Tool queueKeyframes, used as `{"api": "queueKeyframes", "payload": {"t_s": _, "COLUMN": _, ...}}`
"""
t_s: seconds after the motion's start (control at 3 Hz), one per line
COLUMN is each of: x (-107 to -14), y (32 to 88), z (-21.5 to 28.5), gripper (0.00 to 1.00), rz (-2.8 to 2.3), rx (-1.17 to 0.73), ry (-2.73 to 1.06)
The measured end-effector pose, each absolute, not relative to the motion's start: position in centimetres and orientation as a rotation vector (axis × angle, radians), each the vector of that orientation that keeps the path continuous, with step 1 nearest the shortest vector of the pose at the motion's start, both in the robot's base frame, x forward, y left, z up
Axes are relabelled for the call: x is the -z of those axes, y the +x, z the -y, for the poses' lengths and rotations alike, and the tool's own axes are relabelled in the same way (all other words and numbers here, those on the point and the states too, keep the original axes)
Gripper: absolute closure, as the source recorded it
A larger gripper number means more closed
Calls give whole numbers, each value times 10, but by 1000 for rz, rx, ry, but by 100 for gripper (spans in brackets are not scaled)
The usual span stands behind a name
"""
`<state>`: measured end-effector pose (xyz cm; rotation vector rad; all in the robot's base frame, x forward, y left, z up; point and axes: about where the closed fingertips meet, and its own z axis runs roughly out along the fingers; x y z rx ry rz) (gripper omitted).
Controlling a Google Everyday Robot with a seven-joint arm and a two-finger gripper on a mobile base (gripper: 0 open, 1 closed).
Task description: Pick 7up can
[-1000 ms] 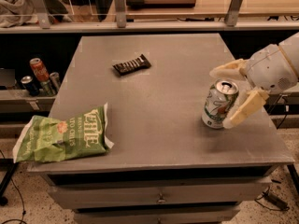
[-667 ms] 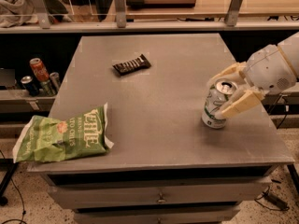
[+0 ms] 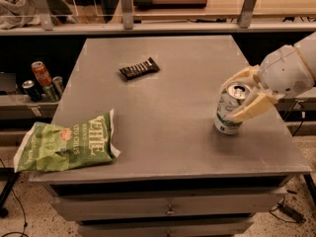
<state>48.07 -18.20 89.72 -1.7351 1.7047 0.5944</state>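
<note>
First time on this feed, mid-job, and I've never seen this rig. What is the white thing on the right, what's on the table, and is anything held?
One camera looks down on a grey table from its front. The white shape at the right is the robot's arm. Its gripper sits around the upper part of the 7up can, which stands on the table near the right edge, not lifted. Whether it is gripped, I cannot tell. Also on the table are a green chip bag at the front left and a dark snack bar farther back.
</note>
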Motion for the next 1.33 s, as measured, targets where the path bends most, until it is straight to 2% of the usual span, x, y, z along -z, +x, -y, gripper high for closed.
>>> {"api": "queueKeyframes", "payload": {"t_s": 0.33, "x": -912, "y": 486, "z": 183, "gripper": 100, "rz": -1691, "rx": -570, "ry": -1751}}
{"api": "queueKeyframes", "payload": {"t_s": 1.33, "x": -957, "y": 510, "z": 182, "gripper": 100, "rz": -1660, "rx": -539, "ry": -1802}}
